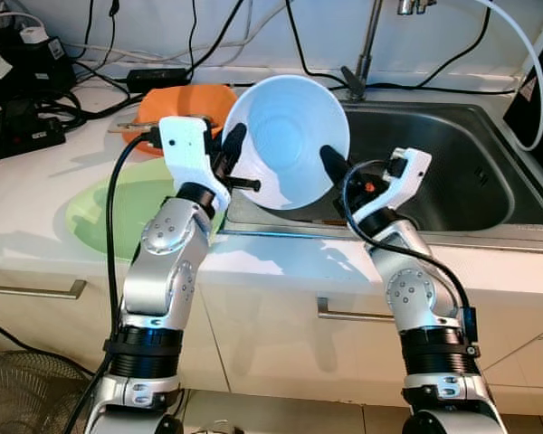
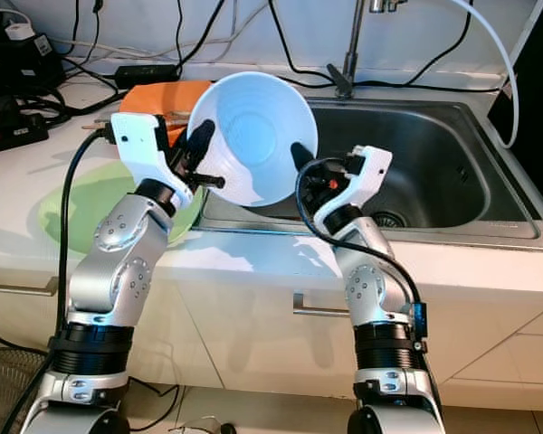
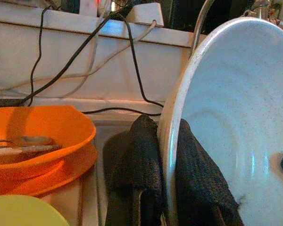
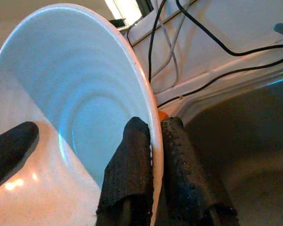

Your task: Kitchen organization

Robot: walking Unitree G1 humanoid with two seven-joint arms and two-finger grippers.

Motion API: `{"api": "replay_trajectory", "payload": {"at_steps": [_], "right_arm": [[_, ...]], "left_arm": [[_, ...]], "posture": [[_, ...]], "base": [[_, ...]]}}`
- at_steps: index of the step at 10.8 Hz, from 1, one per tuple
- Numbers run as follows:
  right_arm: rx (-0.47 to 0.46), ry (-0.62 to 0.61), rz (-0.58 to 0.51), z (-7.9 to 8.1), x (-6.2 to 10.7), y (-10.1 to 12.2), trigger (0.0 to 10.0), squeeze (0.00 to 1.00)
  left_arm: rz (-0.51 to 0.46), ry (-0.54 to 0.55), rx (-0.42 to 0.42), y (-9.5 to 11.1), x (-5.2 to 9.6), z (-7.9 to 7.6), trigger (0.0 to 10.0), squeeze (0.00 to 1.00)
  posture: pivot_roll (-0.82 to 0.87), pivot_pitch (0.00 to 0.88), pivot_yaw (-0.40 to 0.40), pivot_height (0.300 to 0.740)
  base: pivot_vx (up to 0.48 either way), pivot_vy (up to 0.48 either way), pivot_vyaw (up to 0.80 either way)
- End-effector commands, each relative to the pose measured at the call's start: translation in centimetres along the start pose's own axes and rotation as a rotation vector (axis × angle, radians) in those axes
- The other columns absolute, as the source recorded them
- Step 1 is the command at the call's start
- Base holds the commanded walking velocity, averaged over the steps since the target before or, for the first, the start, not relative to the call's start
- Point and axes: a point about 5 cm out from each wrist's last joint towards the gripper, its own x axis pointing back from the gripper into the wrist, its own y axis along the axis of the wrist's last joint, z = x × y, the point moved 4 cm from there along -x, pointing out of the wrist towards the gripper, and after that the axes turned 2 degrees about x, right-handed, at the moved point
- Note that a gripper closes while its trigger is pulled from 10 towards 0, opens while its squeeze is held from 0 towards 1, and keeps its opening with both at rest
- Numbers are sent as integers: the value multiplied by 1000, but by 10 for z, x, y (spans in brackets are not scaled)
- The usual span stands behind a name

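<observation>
White bowl held up between both arms over the sink's near left corner, mid-transfer.

The white bowl (image 1: 288, 140), round, deep and glossy with faint concentric rings inside, sits at the upper centre of the head views, tilted toward the camera. The left gripper (image 3: 166, 175) has its jaws closed on the bowl's left rim, one textured black finger on each side; the right gripper (image 4: 155, 165) pinches the opposite rim likewise. Behind the bowl lies the brushed steel sink (image 1: 471, 172). At upper left, on the pale worktop (image 1: 36, 217), stand a smooth orange bowl (image 1: 176, 104) and a flat lime-green plate (image 1: 118, 212). I judge the job partway: the bowl is lifted but not yet set anywhere.
</observation>
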Motion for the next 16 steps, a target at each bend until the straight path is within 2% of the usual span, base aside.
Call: {"api": "replay_trajectory", "payload": {"at_steps": [1,2,5,7,8,9,10,11,13,14,16], "right_arm": [[6,47,40,9,-2,-9,0,0],[6,45,41,9,-3,-9,0,0],[24,-33,18,-1,-6,-6,0,0],[4,-228,-61,-28,-6,8,0,0],[11,-346,-105,-47,-3,17,0,0],[25,-471,-141,-66,3,27,0,0],[37,-523,-156,-75,7,31,157,0],[109,-580,-155,-84,9,37,9961,0],[286,-636,-135,-94,6,48,10000,0],[367,-638,-127,-96,3,54,10000,0],[427,-624,-125,-97,-1,58,10000,0]], "left_arm": [[-62,-4,-25,16,-1,-1,10000,114],[-60,-21,-30,15,0,-4,10000,1000],[-58,-41,-35,13,0,-8,10000,1000],[-54,-41,-41,13,1,-8,10000,1000],[-47,-40,-45,12,1,-8,10000,882],[-36,-38,-50,9,2,-8,10000,0],[-29,-36,-49,7,3,-7,10000,0],[6,-45,-45,1,4,-8,10000,0],[236,-135,-34,-50,19,-19,10000,0],[311,-159,-29,-70,28,-23,10000,0],[346,-157,-1,-85,35,-27,10000,0]], "posture": [[131,0,44,740],[130,0,44,740],[134,0,46,740],[136,0,46,740],[135,0,47,740],[136,0,47,740],[137,0,47,740],[137,0,47,740],[138,0,49,740],[142,0,48,740],[141,0,47,740]], "base": [[0,0,0],[0,0,0],[0,0,0],[0,0,0],[0,0,0],[0,0,0],[0,0,0],[0,0,0],[0,0,0],[0,0,0],[0,0,0]]}}
